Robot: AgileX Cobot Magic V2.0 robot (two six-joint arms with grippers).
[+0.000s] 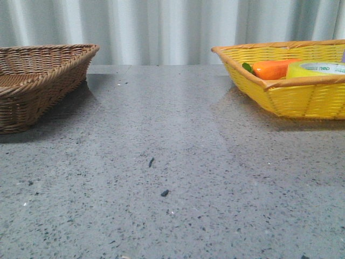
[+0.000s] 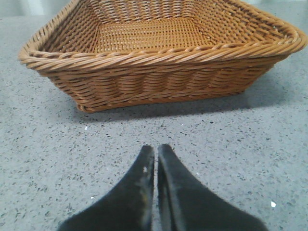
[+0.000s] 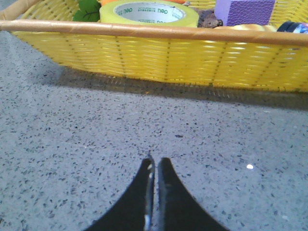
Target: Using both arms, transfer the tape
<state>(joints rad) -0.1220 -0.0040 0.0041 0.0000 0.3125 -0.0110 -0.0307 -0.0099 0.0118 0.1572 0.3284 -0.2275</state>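
The yellow tape roll (image 1: 318, 69) with a white core and green lettering lies flat in the yellow wicker basket (image 1: 302, 100) at the back right. It also shows in the right wrist view (image 3: 149, 13), behind the basket's near rim (image 3: 159, 32). My right gripper (image 3: 155, 161) is shut and empty, low over the grey table, a short way in front of that basket. My left gripper (image 2: 155, 148) is shut and empty over the table, facing the empty brown wicker basket (image 2: 159, 72). Neither gripper shows in the front view.
The brown basket (image 1: 32, 81) stands at the back left. The yellow basket also holds an orange carrot (image 1: 272, 69) with green leaves (image 3: 87, 10), a purple block (image 3: 244, 10) and a dark item (image 3: 294, 26). Two small dark specks (image 1: 164, 192) lie on the table.
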